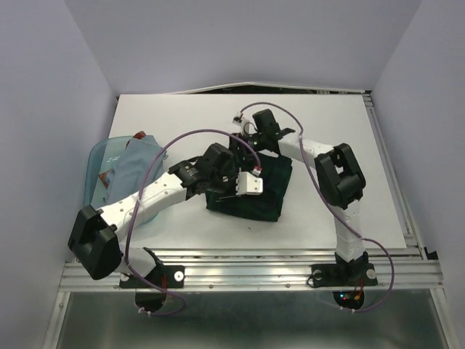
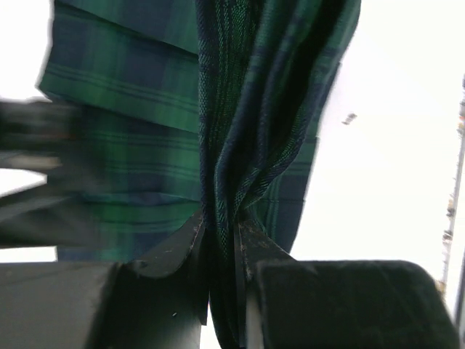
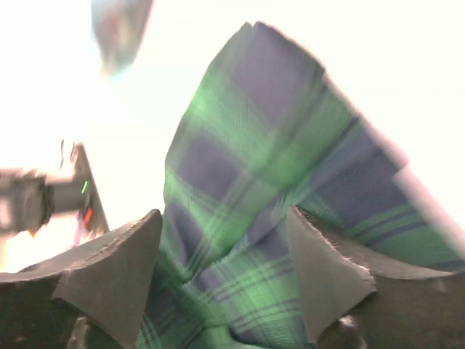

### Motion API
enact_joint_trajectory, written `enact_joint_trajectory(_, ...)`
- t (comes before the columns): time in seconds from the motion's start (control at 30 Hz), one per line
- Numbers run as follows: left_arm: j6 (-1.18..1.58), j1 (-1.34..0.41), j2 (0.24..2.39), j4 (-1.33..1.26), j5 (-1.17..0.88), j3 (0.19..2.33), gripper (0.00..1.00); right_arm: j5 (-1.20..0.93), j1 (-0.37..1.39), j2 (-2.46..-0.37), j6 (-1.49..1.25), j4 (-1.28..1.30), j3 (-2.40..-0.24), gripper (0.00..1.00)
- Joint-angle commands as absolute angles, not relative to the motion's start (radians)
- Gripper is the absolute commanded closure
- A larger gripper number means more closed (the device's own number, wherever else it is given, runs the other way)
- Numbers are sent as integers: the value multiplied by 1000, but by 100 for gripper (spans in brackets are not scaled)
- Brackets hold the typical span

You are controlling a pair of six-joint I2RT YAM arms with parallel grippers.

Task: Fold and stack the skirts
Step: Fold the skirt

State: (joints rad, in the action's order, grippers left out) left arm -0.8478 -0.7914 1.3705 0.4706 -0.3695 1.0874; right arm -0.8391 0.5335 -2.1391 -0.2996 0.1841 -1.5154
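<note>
Overhead, the dark green-and-navy tartan skirt of pleated cloth (image 1: 254, 207) lies partly folded near the middle of the white counter (image 1: 174, 123). Both arms meet above its far left part. From that height the black wrists hide the fingers, so neither grip can be read there.

The left wrist view settles one of them. The left pincer (image 2: 221, 222) is nearly closed, its two dark fingers (image 2: 182, 251) squeezing a bunched fold of the tartan skirt. The fold rises from between them in tight vertical creases, with flatter plaid behind it. A blurred dark shape crosses the left edge of this view; what it is I cannot tell.

The right wrist view shows the other. The right pincer (image 3: 221, 217) stands wide apart, its grey pads (image 3: 116, 269) on either side of a raised ridge of the same cloth. The ridge runs up between them without being pinched.

Only the top view shows the surroundings. A pale grey-blue cloth skirt (image 1: 134, 171) lies heaped in a translucent blue plastic tub (image 1: 96, 163) at the left side of the counter, well apart from the tartan skirt and under the left arm's forearm.
</note>
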Motion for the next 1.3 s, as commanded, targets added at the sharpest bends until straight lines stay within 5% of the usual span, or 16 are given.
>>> enact_joint_trajectory(0.0, -836, -793, 1305, 502, -445, 1060, 100, -732, 454, -2158, -177, 319, -1730, 22)
enact_joint_trajectory(0.3, -816, -796, 1318, 518, -472, 1081, 100, -661, 385, -2332, -52, 423, -1885, 26)
enact_joint_trajectory(0.63, -808, -762, 1423, 569, -466, 1275, 100, -827, 396, -2366, -35, 459, -1731, 71)
enact_joint_trajectory(1.27, -831, -652, 1764, 380, -347, 1427, 100, -996, 405, -2270, -110, 382, -1569, 73)
